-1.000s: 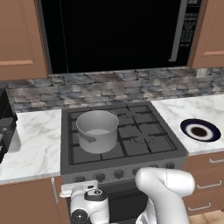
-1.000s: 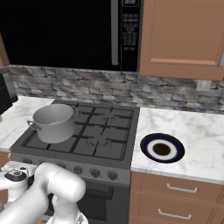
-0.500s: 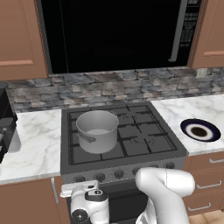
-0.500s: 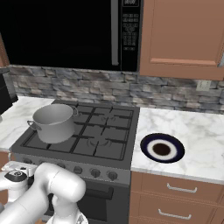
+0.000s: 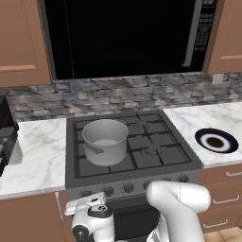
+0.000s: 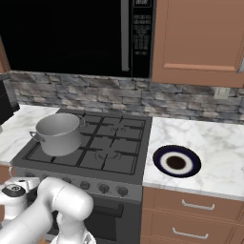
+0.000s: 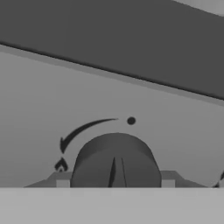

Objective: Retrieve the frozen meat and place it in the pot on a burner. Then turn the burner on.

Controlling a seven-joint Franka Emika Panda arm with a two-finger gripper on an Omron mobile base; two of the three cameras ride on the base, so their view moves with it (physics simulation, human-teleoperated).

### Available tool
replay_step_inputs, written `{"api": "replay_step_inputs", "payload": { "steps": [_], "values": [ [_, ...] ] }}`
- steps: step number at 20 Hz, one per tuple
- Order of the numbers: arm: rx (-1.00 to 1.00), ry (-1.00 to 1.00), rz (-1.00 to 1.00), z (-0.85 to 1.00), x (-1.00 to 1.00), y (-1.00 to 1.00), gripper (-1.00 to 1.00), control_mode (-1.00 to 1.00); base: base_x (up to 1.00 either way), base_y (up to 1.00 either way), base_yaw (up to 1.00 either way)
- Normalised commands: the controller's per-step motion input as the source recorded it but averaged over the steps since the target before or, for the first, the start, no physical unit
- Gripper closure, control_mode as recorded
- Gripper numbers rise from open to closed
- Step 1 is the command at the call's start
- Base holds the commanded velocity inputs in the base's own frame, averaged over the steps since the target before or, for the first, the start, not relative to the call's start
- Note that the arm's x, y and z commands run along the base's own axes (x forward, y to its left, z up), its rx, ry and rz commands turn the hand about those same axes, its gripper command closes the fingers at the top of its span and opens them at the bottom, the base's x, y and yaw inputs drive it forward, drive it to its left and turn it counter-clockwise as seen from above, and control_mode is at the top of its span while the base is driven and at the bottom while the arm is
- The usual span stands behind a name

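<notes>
The silver-grey pot [image 5: 105,141] [image 6: 58,133] stands on the stove's front left burner, its short handle pointing toward the front left. The frozen meat is hidden from view. My gripper [image 5: 89,210] [image 6: 15,189] is low in front of the stove's control panel, at its left end. In the hand view a dark round burner knob [image 7: 114,159] sits between my fingertips [image 7: 62,182], which press against its two sides. My gripper [image 7: 115,183] is shut on this knob. A flame mark and a curved arrow are printed on the panel beside the knob.
The black gas stove [image 5: 156,160] sits between white marble counters. A dark blue plate [image 5: 216,141] [image 6: 176,162] lies on the right counter. A black appliance [image 5: 5,132] stands on the left counter. A black microwave [image 5: 127,38] hangs above the stove.
</notes>
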Motion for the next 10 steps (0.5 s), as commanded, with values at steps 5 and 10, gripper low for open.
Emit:
{"api": "replay_step_inputs", "payload": {
  "steps": [5,10],
  "values": [
    [-0.21,0.03,0.00,0.00,0.00,0.00,1.00,-1.00,0.00,0.00,0.00],
    [-0.27,0.04,0.00,-0.01,0.00,0.00,1.00,-1.00,0.00,0.00,0.00]
  ]
}}
